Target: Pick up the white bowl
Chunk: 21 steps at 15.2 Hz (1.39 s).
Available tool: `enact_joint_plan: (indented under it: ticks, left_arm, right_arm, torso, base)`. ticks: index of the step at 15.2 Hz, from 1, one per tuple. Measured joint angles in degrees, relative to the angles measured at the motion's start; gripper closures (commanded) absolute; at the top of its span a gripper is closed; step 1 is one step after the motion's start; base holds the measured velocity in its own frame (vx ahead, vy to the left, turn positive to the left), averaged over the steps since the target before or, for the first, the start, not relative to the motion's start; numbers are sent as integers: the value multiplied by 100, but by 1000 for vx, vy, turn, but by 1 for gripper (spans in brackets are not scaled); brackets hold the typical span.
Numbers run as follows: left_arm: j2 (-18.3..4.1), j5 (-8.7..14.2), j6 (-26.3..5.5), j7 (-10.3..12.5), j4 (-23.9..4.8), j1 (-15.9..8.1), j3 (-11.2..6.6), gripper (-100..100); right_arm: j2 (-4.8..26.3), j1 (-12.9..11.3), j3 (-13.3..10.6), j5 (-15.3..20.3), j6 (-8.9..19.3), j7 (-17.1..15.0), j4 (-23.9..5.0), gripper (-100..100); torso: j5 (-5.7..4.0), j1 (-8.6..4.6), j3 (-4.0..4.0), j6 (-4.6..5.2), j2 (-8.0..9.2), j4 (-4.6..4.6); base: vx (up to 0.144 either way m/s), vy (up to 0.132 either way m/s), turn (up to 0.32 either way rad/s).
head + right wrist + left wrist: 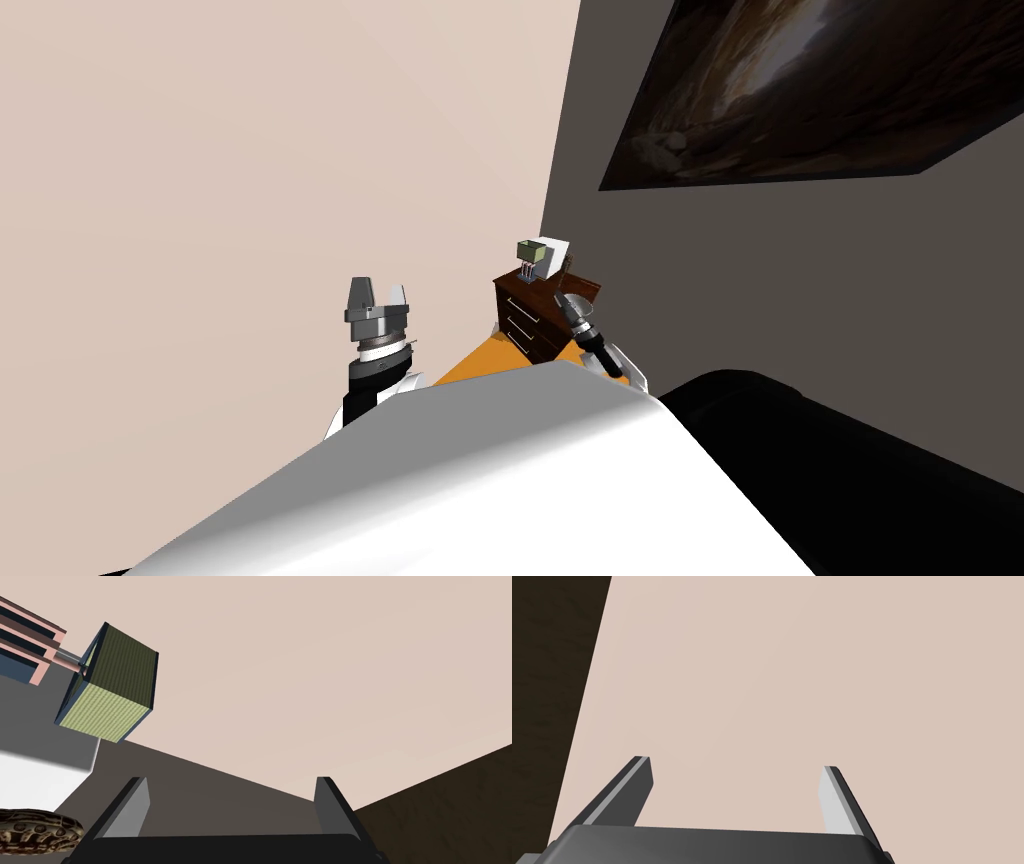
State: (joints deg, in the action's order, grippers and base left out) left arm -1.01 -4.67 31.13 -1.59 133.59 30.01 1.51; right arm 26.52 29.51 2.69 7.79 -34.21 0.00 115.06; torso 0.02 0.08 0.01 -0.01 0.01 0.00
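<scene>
While right gripper [231,778] stands open at dark dresser [525,320], mottled brown rounded thing [35,831] lies beside one finger [135,806], bowl or not unclear; beige wall [325,676] behind.

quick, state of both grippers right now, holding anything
left gripper: open, holding nothing
right gripper: open, holding nothing

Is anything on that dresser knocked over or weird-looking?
Nothing stands out. The lamp stands upright on the dresser. It looks tilted in the right wrist view, but that slant is just the camera's.
</scene>
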Motion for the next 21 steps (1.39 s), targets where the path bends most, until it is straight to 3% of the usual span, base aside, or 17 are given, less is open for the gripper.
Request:
enact_joint_plan:
  ticks: [9,21]
  left_arm:
    - [0,0,0,0,0,0,0,0]
    - [0,0,0,0,0,0,0,0]
  right_arm:
    - [1027,50,125,351,-99,159,-545,-100]
    - [2494,104,275,933,-273,392,-1488,-100]
  torso:
    - [-1,-3,-1,1,-1,0]
    - [0,-4,-3,0,-6,-1]
  base:
    - [-1,19,40]
    - [4,16,45]
